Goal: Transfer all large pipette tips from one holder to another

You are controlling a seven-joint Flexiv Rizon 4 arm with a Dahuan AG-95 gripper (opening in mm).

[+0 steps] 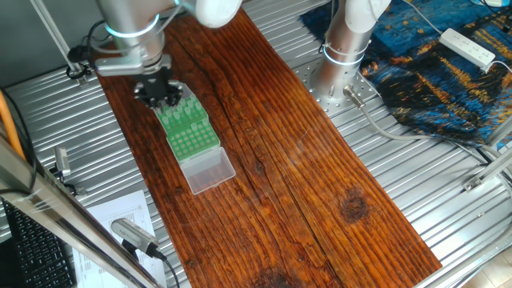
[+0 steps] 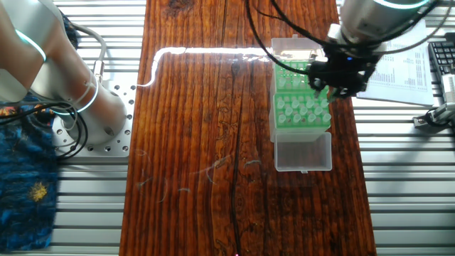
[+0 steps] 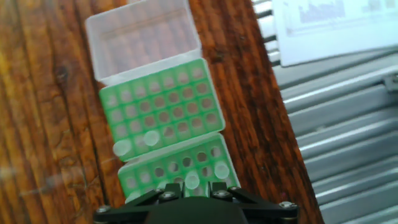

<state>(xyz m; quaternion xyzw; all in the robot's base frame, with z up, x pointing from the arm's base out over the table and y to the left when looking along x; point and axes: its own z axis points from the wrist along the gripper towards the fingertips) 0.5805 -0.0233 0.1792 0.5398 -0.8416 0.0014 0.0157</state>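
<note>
Two green racks lie end to end on the wooden board, the far rack [image 3: 163,107] and the near rack [image 3: 177,163]. Two large pipette tips [image 3: 151,138] stand at the far rack's near edge. Several more stand in the near rack, among them one [image 3: 221,170] to the right and one [image 3: 191,180] showing in the gap between my fingers [image 3: 217,188]. My gripper [image 3: 191,188] hovers over the near rack [image 1: 178,108], its jaws apart wider than that tip. The other fixed view has the gripper [image 2: 340,80] at the racks' [image 2: 302,107] right edge.
A clear plastic lid [image 3: 143,40] lies open beyond the far rack, also seen as the lid [image 1: 210,170] and the lid [image 2: 303,151]. Printed paper [image 3: 329,25] lies on the slatted metal beside the board. A second arm's base [image 1: 344,56] and a blue cloth [image 1: 448,72] stand across the board.
</note>
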